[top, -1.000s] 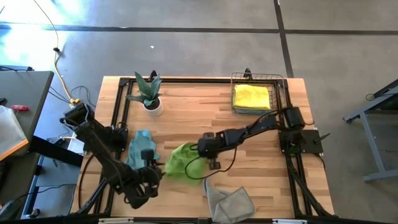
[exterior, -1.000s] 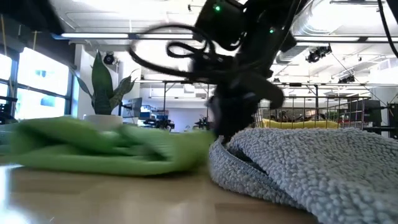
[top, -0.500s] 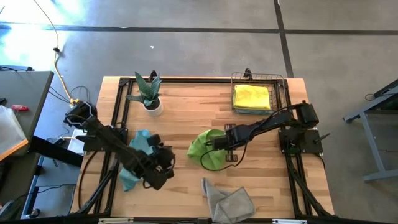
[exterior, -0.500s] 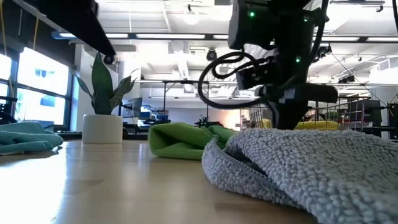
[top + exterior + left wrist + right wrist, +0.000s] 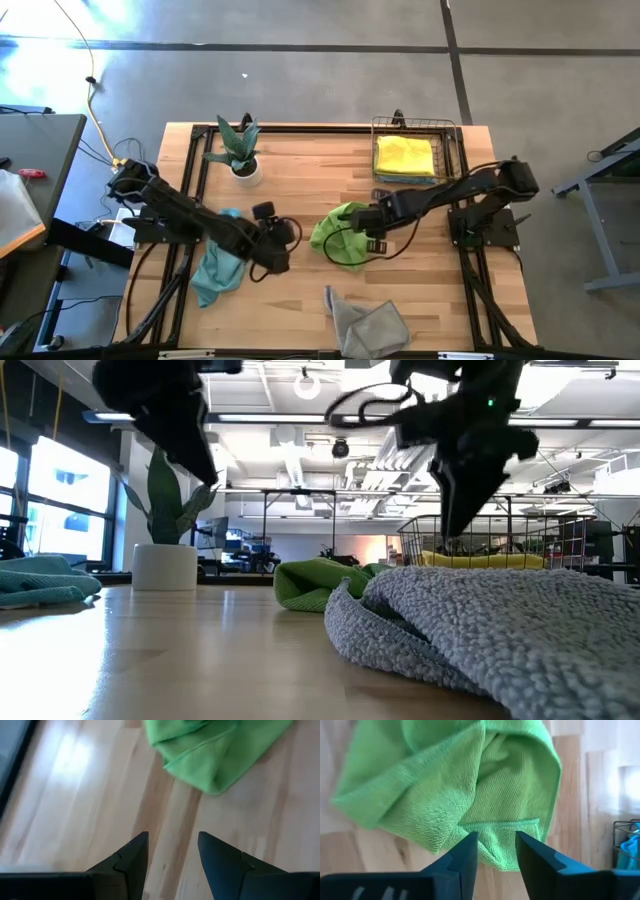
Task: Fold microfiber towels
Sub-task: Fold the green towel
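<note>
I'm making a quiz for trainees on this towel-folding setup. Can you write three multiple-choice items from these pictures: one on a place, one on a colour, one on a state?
1. Where does the yellow towel lie?
A. in the wire basket
B. beside the plant
C. under the left arm

2. What colour is the towel between the two grippers?
A. grey
B. lime green
C. teal

3. How do the right gripper's fingers stand?
A. shut on the green towel
B. shut on the grey towel
C. apart, holding nothing

Answers:
1 A: the yellow towel sits inside the basket at the table's far right corner.
2 B: the green towel lies mid-table between the left gripper and the right gripper; the grey towel is at the near edge and the teal towel is on the left.
3 C: in the right wrist view the fingers stand parted above the cloth, with nothing between them.
</note>
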You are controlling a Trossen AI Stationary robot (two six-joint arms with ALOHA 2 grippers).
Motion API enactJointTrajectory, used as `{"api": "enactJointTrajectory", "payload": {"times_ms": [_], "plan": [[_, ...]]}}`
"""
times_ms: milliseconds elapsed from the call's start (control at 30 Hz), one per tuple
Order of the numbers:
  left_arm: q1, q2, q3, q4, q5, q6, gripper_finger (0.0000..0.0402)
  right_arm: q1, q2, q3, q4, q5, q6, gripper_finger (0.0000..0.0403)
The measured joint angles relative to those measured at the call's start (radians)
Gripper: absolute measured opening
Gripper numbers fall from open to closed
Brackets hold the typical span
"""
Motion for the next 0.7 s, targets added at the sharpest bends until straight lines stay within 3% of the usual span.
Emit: {"api": "enactJointTrajectory", "payload": {"times_ms": [167, 367, 533, 700], "plan": [[0.053, 0.004, 0.0, 0.184, 0.156, 0.258, 0.0161, 0.002, -0.062, 0.001, 0.046, 0.006, 0.07, 0.0134], [0.107, 0.063, 0.0, 0.366, 0.27, 0.515, 0.0161, 0.038, -0.046, 0.002, 0.06, 0.03, 0.187, 0.0134], [0.175, 0.191, -0.002, 0.458, 0.397, 0.662, 0.0161, 0.121, -0.045, 0.002, 0.053, 0.037, 0.263, 0.0134], [0.249, 0.3, -0.002, 0.586, 0.421, 0.732, 0.0161, 0.203, -0.045, 0.002, 0.016, 0.117, 0.373, 0.0133]]}}
